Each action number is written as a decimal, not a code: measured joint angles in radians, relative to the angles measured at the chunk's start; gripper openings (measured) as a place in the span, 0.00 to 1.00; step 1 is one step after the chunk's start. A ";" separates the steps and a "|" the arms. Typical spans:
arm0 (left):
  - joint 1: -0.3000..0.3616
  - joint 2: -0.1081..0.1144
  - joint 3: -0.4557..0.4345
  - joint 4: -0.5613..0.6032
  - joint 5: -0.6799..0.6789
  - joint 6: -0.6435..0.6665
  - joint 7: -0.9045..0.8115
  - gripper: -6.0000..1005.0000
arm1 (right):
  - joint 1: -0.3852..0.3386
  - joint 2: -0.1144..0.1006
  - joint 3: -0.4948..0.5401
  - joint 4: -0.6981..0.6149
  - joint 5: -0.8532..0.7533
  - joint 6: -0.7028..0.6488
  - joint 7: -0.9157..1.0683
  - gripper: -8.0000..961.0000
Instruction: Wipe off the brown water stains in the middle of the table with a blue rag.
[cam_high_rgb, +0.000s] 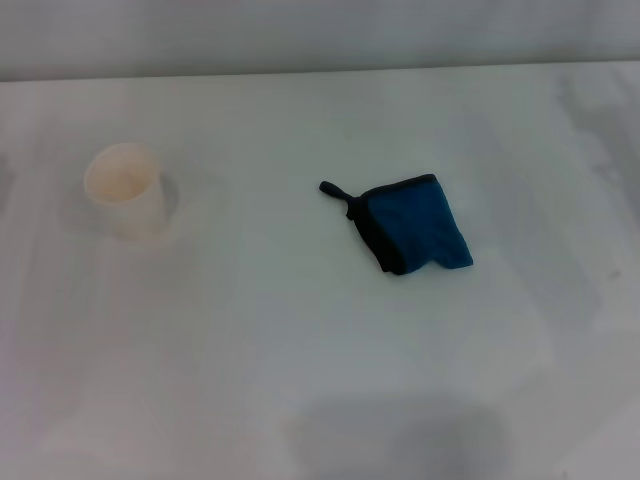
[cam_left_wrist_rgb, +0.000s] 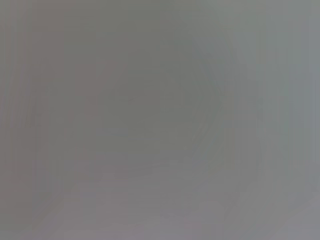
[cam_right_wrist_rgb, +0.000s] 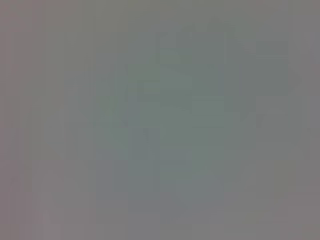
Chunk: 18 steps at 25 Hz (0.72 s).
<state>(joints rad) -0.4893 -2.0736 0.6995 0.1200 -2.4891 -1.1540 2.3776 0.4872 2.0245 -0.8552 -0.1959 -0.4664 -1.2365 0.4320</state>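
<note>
The blue rag (cam_high_rgb: 415, 224) lies folded on the white table (cam_high_rgb: 300, 380), right of the middle in the head view, with black edging and a short black loop pointing left. I see no brown water stains on the tabletop in this view. Neither gripper appears in the head view. Both wrist views show only a flat grey field with nothing recognisable in it.
An off-white paper cup (cam_high_rgb: 126, 190) stands upright at the left of the table. The table's far edge runs along the top of the head view, against a grey wall. A faint shadow lies near the front edge.
</note>
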 joint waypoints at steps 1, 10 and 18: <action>0.000 0.000 0.000 0.000 0.000 0.003 0.000 0.89 | 0.011 -0.001 0.000 0.030 0.032 0.019 -0.065 0.88; -0.008 -0.002 0.003 0.000 0.001 0.072 0.009 0.89 | 0.036 -0.002 0.001 0.067 0.084 0.222 -0.153 0.87; -0.028 0.001 0.006 0.001 0.003 0.143 0.012 0.89 | 0.048 -0.002 0.001 0.073 0.086 0.288 -0.149 0.86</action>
<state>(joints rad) -0.5172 -2.0724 0.7051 0.1211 -2.4862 -1.0108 2.3892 0.5355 2.0229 -0.8544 -0.1229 -0.3803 -0.9487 0.2834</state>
